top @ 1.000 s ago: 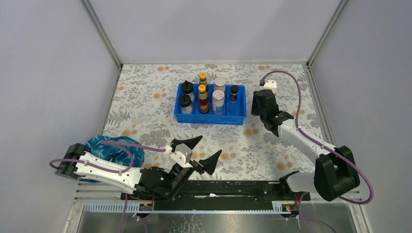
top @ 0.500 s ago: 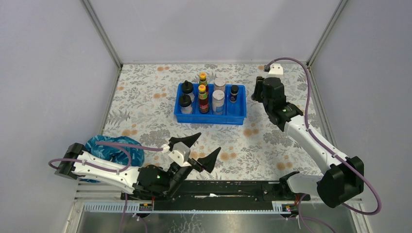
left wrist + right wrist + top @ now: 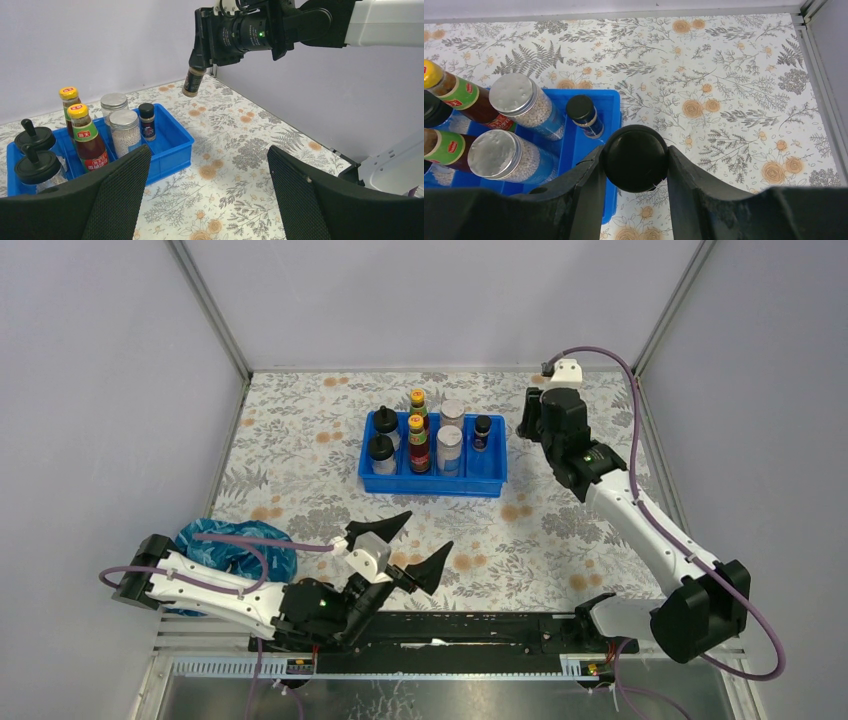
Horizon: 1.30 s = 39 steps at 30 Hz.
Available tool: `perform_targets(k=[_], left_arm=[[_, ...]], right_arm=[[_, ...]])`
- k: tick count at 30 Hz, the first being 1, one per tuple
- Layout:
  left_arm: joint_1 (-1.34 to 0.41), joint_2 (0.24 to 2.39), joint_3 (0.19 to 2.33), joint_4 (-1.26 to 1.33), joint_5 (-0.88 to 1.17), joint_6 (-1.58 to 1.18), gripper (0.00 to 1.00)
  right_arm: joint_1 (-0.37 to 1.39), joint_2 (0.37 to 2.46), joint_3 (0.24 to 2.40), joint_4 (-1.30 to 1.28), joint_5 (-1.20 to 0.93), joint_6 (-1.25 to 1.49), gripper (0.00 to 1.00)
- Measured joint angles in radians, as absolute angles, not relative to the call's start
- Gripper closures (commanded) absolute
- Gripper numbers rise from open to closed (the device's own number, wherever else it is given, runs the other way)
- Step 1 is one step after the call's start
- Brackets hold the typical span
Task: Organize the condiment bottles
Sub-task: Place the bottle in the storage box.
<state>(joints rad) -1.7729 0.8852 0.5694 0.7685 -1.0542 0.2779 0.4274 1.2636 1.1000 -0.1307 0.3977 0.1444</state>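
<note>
The blue tray (image 3: 432,486) holds two black-domed bottles (image 3: 383,435), two red-labelled yellow-capped bottles (image 3: 417,430), two silver-lidded jars (image 3: 450,438) and one tiny black-capped bottle (image 3: 482,430). My right gripper (image 3: 527,422) is shut on a second tiny dark bottle (image 3: 192,82). It holds the bottle upright in the air, just beyond the tray's right far corner. Its black cap (image 3: 635,158) sits between the fingers (image 3: 589,195). My left gripper (image 3: 412,548) is open and empty, low near the front edge and facing the tray.
A crumpled blue-green bag (image 3: 235,550) lies at the front left beside the left arm. Grey enclosure walls stand close on the left, back and right. The tablecloth (image 3: 300,450) has a flower pattern.
My right gripper has moved toward the back of the table, carrying the tiny bottle from beside the tray's right side to its far right corner. The left arm has barely moved.
</note>
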Motion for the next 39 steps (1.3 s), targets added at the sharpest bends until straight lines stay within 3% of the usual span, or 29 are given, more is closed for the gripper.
perform_targets(k=[39], left_arm=[[-1.773, 0.886, 0.583, 0.767, -1.055, 0.299, 0.09]], right_arm=[[0.497, 1.493, 1.345, -0.307, 0.241, 0.075, 1.0]])
